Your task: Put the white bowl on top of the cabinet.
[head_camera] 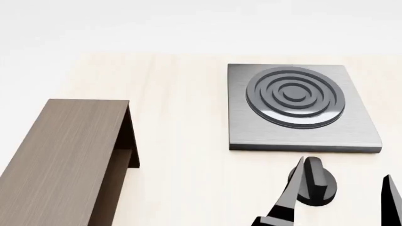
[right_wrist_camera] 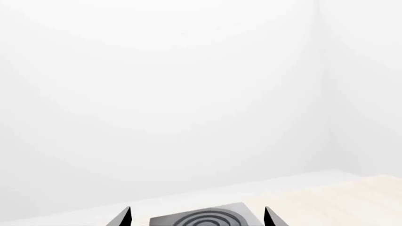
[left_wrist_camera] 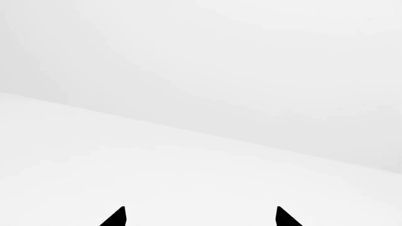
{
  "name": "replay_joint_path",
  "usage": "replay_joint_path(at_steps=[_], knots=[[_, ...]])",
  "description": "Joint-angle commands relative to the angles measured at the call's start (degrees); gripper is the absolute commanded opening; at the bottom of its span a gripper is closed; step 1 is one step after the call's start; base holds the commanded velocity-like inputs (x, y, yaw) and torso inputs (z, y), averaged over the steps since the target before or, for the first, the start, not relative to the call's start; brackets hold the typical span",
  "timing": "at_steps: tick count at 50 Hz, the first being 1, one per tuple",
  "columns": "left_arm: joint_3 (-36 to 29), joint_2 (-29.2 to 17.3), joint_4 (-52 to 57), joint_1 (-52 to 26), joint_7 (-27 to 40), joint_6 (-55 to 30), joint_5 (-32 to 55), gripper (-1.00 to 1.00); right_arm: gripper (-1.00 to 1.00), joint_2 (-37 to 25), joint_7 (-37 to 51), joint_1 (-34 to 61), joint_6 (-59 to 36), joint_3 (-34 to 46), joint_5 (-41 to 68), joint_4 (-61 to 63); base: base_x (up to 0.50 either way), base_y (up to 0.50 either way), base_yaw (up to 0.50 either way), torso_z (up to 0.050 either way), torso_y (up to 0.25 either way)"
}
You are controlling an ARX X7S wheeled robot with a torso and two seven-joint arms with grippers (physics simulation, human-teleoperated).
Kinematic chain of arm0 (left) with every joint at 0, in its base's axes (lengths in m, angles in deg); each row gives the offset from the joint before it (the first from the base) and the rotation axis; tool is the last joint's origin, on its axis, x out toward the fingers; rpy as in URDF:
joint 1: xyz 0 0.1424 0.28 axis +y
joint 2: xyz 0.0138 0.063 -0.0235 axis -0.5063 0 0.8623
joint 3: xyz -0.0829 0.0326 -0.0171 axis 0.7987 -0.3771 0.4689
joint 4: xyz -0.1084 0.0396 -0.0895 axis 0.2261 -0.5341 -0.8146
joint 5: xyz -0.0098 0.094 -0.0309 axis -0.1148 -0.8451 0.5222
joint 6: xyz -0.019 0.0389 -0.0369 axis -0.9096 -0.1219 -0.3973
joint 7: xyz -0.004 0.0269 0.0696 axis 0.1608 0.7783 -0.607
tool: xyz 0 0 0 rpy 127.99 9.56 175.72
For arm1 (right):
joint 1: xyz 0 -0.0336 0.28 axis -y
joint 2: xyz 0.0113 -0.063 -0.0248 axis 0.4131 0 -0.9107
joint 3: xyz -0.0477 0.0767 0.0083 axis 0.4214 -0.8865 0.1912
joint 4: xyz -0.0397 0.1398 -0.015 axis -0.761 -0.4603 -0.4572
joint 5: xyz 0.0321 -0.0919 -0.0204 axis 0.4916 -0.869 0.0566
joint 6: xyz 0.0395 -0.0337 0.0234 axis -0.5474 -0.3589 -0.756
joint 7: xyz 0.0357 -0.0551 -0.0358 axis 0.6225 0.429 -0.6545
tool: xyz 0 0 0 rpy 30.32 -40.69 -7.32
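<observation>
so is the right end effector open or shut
Open: in the right wrist view the right end effector shows two fingertips wide apart, nothing between them, the stove plate beyond.

Right gripper [head_camera: 342, 188] low at head view's near right, dark fingers [head_camera: 290, 197] spread apart, jaws parted, holding nothing. Left gripper [left_wrist_camera: 201, 216] seen only by wrist camera, tips apart, nothing between.

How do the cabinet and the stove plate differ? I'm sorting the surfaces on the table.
The cabinet is dark brown wood grain, long and raised, with a plain flat top. The stove plate is grey metal, square and low, with raised concentric rings. Both rest on the pale table.
</observation>
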Motion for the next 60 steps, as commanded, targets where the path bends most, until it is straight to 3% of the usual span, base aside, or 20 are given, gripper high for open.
replay_joint_path(at_steps=[1,15,24,29,38,60], knots=[[-0.25,-0.18,-0.16,0.01,0.2,0.1,0.04,1.0,1.0,-0.52,1.08,0.35,-0.28,0.27,0.46,-0.05,0.0,0.0,0.0,0.0,0.0],[-0.73,-0.41,-0.39,-0.11,0.41,0.08,-0.08,1.0,1.0,-0.89,6.53,2.09,-5.3,-2.74,1.59,2.02,0.0,0.0,0.0,0.0,0.0],[-0.89,-0.5,-0.56,-0.1,0.48,0.22,0.04,1.0,1.0,-1.03,12.43,5.8,-14.37,-9.21,8.61,4.25,0.0,0.0,0.0,0.0,0.0],[-0.83,-0.49,-0.69,-0.01,0.4,0.47,0.29,1.0,1.0,-5.06,18.67,8.33,-16.82,-11.03,14.88,5.07,0.0,0.0,0.0,0.0,0.0],[-0.9,-0.62,-0.79,-0.04,0.51,0.62,0.47,1.0,1.0,-17.15,32.1,7.2,-10.73,-10.79,25.07,5.03,0.0,0.0,0.0,0.0,0.0],[-1.19,-0.95,-1.33,-0.13,0.57,0.9,0.8,1.0,1.0,-30.64,45.62,-10.85,4.73,-22.61,31.76,4.97,0.0,0.0,0.0,0.0,0.0]])
